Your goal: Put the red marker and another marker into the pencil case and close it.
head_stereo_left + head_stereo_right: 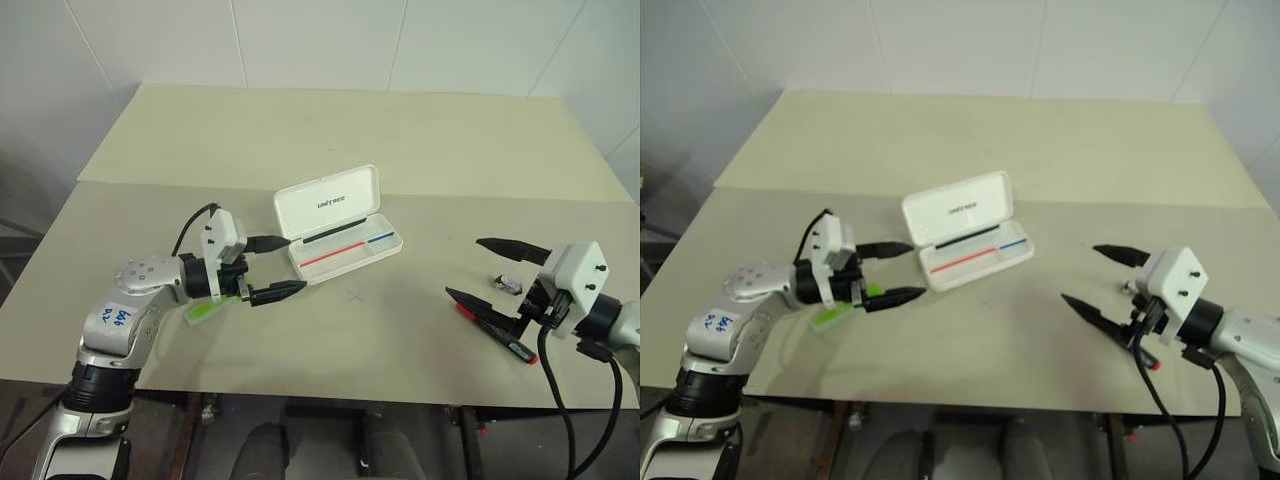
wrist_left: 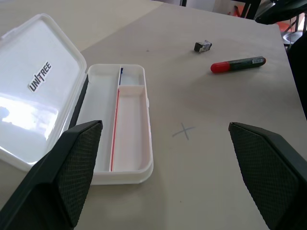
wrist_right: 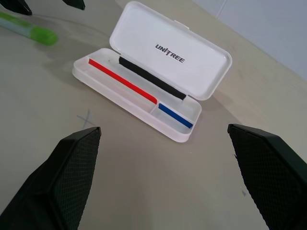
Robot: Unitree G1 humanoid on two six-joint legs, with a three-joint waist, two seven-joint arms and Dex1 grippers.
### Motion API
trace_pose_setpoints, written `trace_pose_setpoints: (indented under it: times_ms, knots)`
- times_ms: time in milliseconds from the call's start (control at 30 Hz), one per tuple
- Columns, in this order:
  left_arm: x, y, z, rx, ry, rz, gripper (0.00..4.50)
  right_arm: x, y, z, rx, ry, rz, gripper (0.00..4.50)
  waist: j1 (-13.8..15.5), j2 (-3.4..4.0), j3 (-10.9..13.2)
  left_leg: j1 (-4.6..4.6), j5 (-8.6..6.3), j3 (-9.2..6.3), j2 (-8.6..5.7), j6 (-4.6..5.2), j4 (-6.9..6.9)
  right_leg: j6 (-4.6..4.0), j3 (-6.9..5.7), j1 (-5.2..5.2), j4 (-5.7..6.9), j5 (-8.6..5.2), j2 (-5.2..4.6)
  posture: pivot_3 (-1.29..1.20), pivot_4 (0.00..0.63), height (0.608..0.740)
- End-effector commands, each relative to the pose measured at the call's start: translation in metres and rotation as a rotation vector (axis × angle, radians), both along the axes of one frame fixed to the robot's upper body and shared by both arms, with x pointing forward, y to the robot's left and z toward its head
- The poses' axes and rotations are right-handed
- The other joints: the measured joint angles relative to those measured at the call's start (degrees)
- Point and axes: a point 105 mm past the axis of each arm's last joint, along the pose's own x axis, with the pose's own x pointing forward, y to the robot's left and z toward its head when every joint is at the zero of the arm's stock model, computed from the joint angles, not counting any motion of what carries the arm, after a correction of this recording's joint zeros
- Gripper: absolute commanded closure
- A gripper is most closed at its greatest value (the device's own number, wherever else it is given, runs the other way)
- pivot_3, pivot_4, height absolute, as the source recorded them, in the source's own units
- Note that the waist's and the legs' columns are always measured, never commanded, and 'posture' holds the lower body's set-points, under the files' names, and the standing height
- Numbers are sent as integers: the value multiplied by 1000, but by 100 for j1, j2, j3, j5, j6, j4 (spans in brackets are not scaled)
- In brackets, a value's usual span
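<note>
Two ends — red marker (image 2: pixel 238 63) lies cap toward pencil case (image 2: pixel 120 129).

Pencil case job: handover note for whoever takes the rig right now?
Left tool: open, empty, hovering above the table between the green highlighter and the case.
Right tool: open, empty, hovering over the red marker.
Pencil case: mid-table, lid up, tray holds no marker.
Red marker lies on the table on the robot's right, beside a small dark object. Highlighter lies on the table on the robot's left.
Done: case is open.
Left: pick up both markers, place them in the tray, shut the lid.
</note>
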Motion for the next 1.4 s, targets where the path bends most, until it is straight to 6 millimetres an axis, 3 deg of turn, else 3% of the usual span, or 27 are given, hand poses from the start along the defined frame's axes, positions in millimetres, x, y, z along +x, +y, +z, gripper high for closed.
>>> trace_pose_setpoints:
  times_ms: [33,567,667,767,1400]
  knots:
    - [-2,3,9,12,-64,22,15,3,6,8,9,-44,20,0,2,0,0,-1,0,0,0,0,1,0,0,0,1,0,0,0,150,740]
    - [1,-4,-8,51,-80,87,15,17,29,16,34,-73,102,0,3,0,0,-2,-1,-1,2,1,2,0,-1,0,-1,0,0,0,150,740]
    - [2,-3,-10,60,-81,95,600,18,33,16,42,-80,110,0,0,0,0,-3,-1,1,2,1,2,0,0,0,-1,0,0,0,150,740]
    - [1,-6,-13,95,-82,85,1611,17,37,17,48,-86,123,0,7,0,0,-3,-1,1,2,1,2,0,0,0,-2,0,0,0,150,740]
    - [32,-49,-32,212,-9,89,1611,11,54,20,134,-164,69,0,25,0,0,-6,-1,-2,0,2,10,1,-2,-1,3,0,2,0,150,740]
